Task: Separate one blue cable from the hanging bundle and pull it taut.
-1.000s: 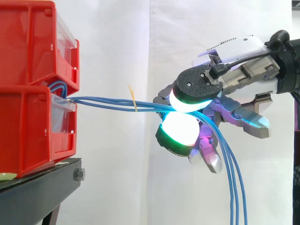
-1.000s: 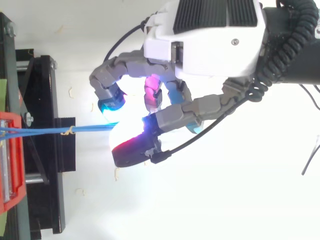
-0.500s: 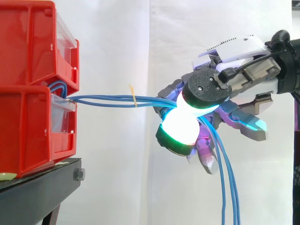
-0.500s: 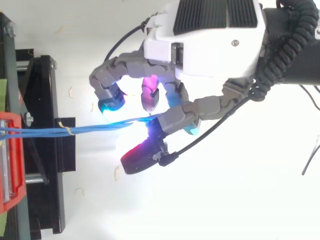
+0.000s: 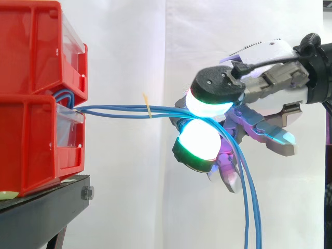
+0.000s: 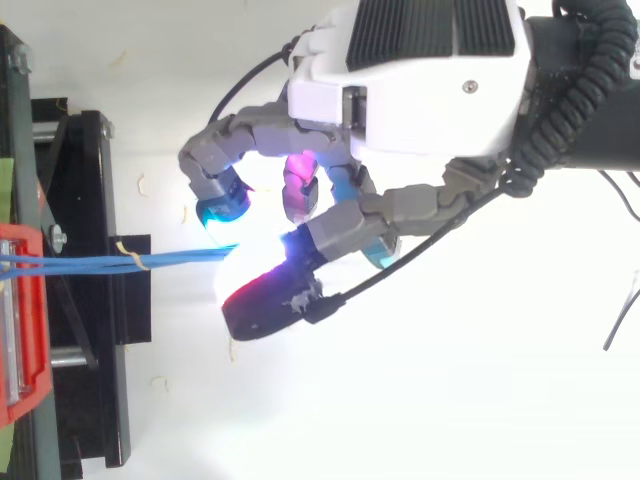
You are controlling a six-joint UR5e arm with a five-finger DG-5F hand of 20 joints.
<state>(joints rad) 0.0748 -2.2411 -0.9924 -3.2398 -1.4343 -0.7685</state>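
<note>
Blue cables (image 5: 119, 110) come out of the gap between two stacked red bins (image 5: 36, 104) well beyond the fingertips of the robot hand (image 5: 270, 83). They cross level to the hand, then fall away below its palm to the bottom of the side view. The robot hand is pinching them: its thumb pad (image 5: 210, 104) presses down onto a finger pad (image 5: 197, 141) beneath, with the strands passing between the two. The other fingers curl loosely behind. From above, the strands pass out of sight under the hand just past a cyan-tipped finger (image 6: 222, 205).

The main worry is that the pinch seems to hold more than one strand. At least two lines converge into the pads and at least two hang out below, so a pull from here would likely draw the whole bundle rather than a single cable. A small pale tie (image 5: 148, 107) wraps the strands between the fingertips and the bins. I judge it would stop any one strand from sliding free of its neighbours.

A second risk is slip. The pads are rounded and the cables thin, so under tension the strands may run through the pinch, and the slack below the palm would feed through instead of tightening.

A third risk is a hard pull away from the bins. That could drag on the clear front panel (image 5: 70, 140) of the lower bin or shift the bins on their black stand (image 5: 41, 207).
</note>
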